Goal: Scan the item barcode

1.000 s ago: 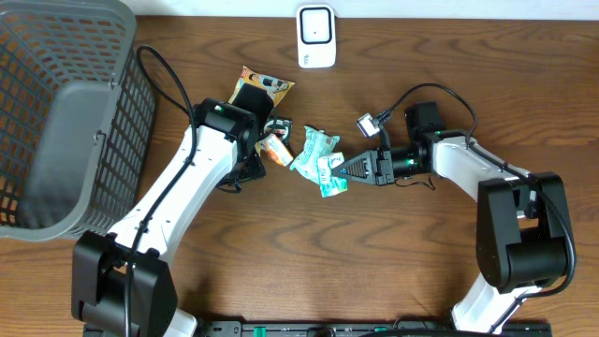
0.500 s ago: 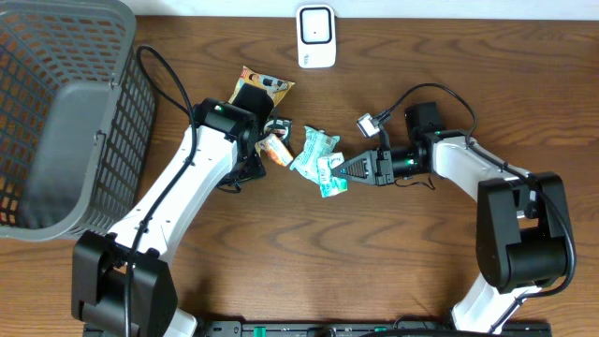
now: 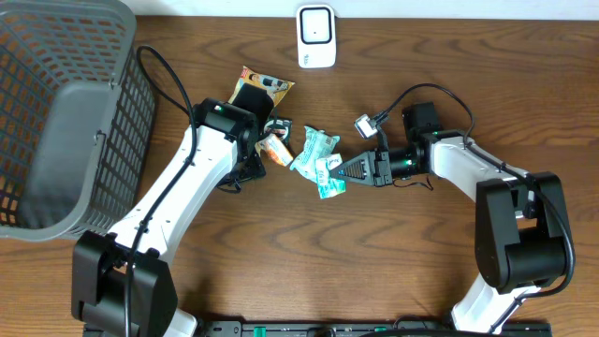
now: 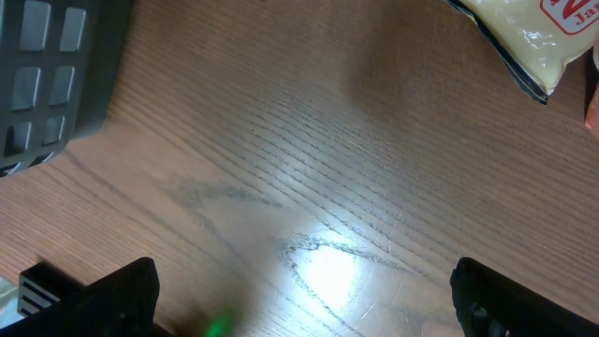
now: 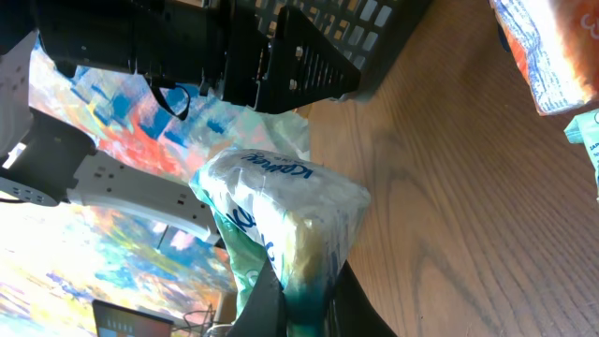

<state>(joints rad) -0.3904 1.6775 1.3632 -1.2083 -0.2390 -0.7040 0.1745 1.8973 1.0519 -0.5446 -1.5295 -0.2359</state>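
Your right gripper (image 3: 333, 175) is clamped on a small green-white packet (image 5: 281, 201), held well above the table (image 3: 281, 262). Your left gripper (image 4: 304, 314) stands wide apart and holds nothing. Farther back, the white scanner (image 3: 316, 36) stands at the table's edge.

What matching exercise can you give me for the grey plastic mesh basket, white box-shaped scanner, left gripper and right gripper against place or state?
1. grey plastic mesh basket
2. white box-shaped scanner
3. left gripper
4. right gripper

A. shut on a green-and-white plastic packet
B. far edge of the brown wooden table, centre
C. open, empty
D. table's left end

Pairs: 1-D, 2-B, 3-C, 4-A
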